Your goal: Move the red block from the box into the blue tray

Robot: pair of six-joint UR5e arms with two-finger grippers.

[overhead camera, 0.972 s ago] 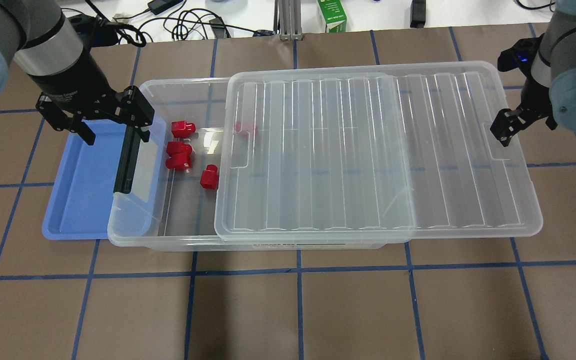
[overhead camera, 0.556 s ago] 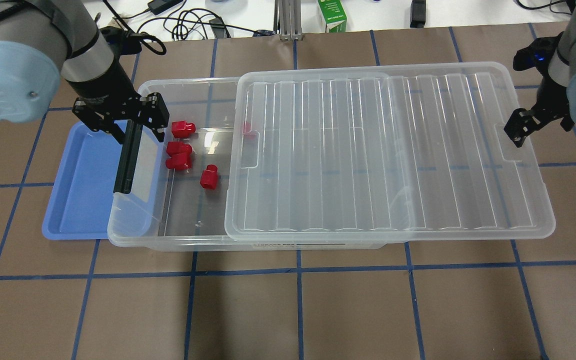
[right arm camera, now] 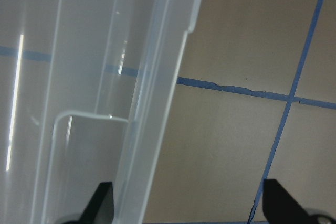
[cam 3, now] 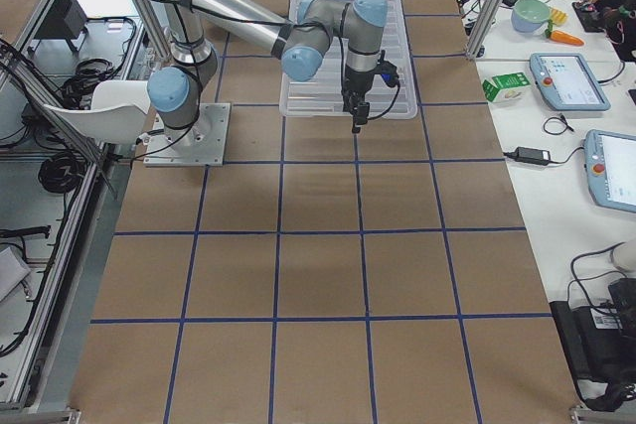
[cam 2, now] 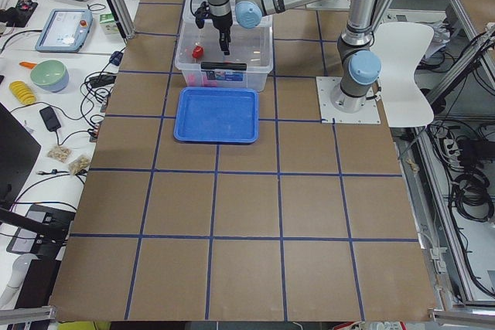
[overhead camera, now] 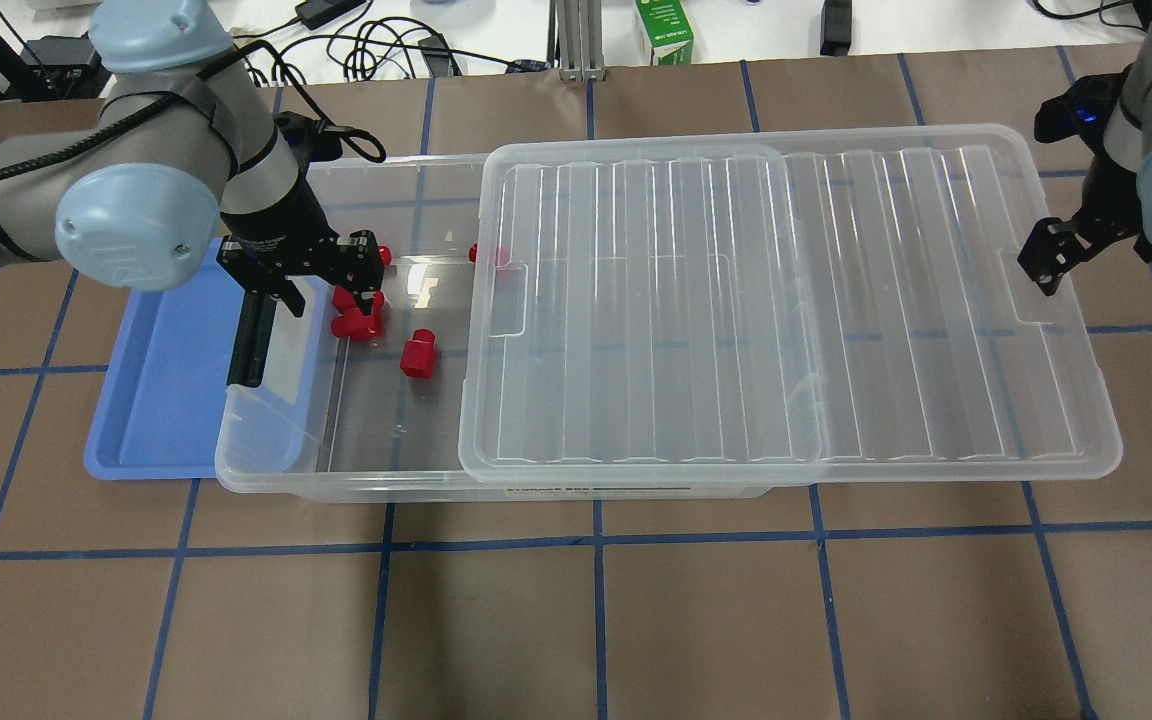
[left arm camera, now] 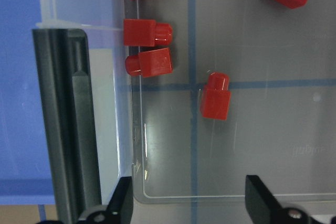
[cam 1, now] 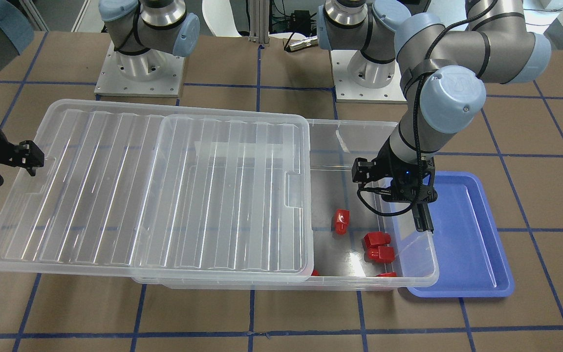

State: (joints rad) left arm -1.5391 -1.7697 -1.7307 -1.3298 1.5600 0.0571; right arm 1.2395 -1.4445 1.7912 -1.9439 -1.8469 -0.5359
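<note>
The clear box [overhead camera: 266, 470] has its ribbed lid [overhead camera: 786, 300] slid to the right, so its left end is uncovered. Several red blocks lie there: one [overhead camera: 419, 355] apart, two [overhead camera: 356, 325] side by side, and one [overhead camera: 486, 255] half under the lid. In the left wrist view the lone block [left arm camera: 215, 96] lies ahead of my fingertips. My left gripper [overhead camera: 321, 288] is open and empty over these blocks, next to the black latch bar [overhead camera: 248, 340]. The blue tray [overhead camera: 166, 400] lies left of the box, partly beneath it. My right gripper [overhead camera: 1051, 265] is open astride the lid's right rim [right arm camera: 157, 103].
A green carton [overhead camera: 664, 32] and cables [overhead camera: 376, 45] lie beyond the table's far edge. The lid overhangs the box's right end. The box's left end overlaps the blue tray's right side. Brown table with blue tape lines [overhead camera: 596, 540] lies in front.
My left gripper has moved right, from over the blue tray to over the box's uncovered end, and looks lower. The lid has slid further right, along with my right gripper.
</note>
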